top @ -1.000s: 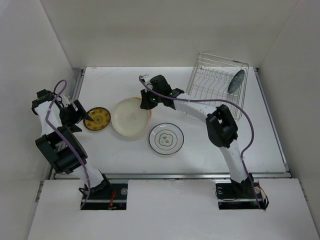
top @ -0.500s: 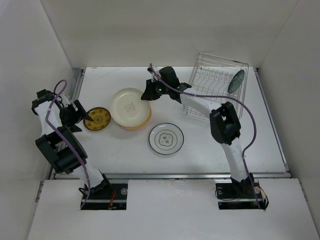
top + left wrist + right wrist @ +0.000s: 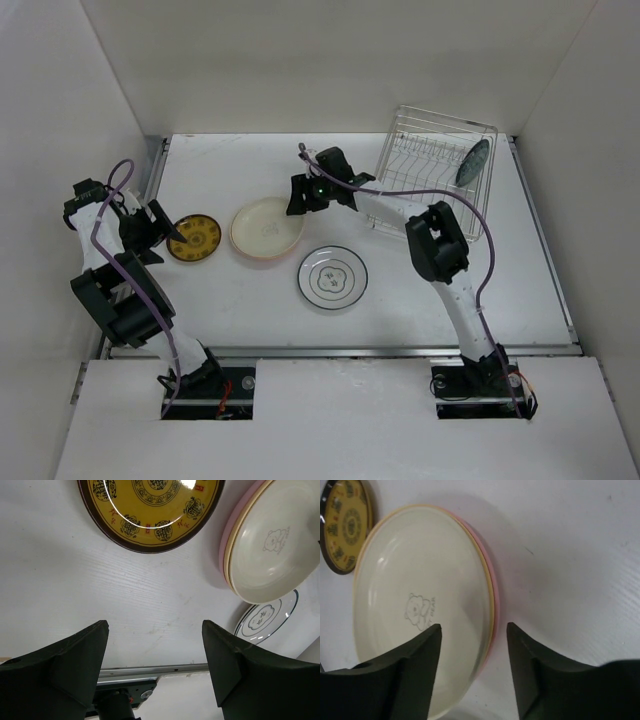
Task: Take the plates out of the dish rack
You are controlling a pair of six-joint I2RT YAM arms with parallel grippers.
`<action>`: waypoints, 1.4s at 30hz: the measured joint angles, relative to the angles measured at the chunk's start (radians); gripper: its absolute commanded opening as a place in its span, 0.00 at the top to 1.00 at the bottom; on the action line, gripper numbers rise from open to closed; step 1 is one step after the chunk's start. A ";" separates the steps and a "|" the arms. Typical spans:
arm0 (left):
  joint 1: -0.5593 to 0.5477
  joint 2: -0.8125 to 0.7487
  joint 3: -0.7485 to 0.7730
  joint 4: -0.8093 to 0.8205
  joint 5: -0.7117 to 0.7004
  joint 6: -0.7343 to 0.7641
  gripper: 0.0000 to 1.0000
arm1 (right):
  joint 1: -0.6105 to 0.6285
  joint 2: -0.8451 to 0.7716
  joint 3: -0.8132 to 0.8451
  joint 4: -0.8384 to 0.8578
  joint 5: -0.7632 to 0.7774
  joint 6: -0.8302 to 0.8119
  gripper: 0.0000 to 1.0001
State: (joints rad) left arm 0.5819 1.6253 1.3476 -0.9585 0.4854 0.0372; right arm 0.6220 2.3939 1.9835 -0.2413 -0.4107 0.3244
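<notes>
A cream plate lies on top of a tan-yellow plate and a pink plate left of the table's middle. My right gripper is open just above the stack's rim, and its fingers hold nothing. A mustard plate lies further left. My left gripper hangs open and empty beside it. A white plate with a thin dark rim lies nearer the front. The dish rack at the back right has a teal plate standing in it.
White walls close in the table on the left, back and right. A metal rail runs along the near edge. The right arm's cable loops over the rack's near side.
My right gripper has lowered the cream plate onto the stack and opened, letting it go. The left arm has not moved.
</notes>
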 measured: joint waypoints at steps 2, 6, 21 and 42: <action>0.000 0.000 0.000 0.000 0.000 0.000 0.27 | 0.000 0.003 0.000 -0.037 0.010 -0.015 0.30; 0.000 0.000 0.000 0.000 0.000 0.000 0.27 | 0.000 0.002 0.005 -0.083 0.042 -0.057 0.27; 0.000 0.000 -0.002 0.000 0.001 0.000 0.27 | 0.084 -0.240 -0.142 -0.124 0.278 -0.212 0.51; 0.000 0.000 -0.013 -0.003 0.004 0.002 0.27 | 0.191 -0.066 -0.066 -0.129 0.312 -0.242 0.56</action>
State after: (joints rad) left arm 0.5819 1.6257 1.3342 -0.9611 0.4892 0.0387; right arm 0.8131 2.3283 1.9171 -0.3702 -0.0986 0.0826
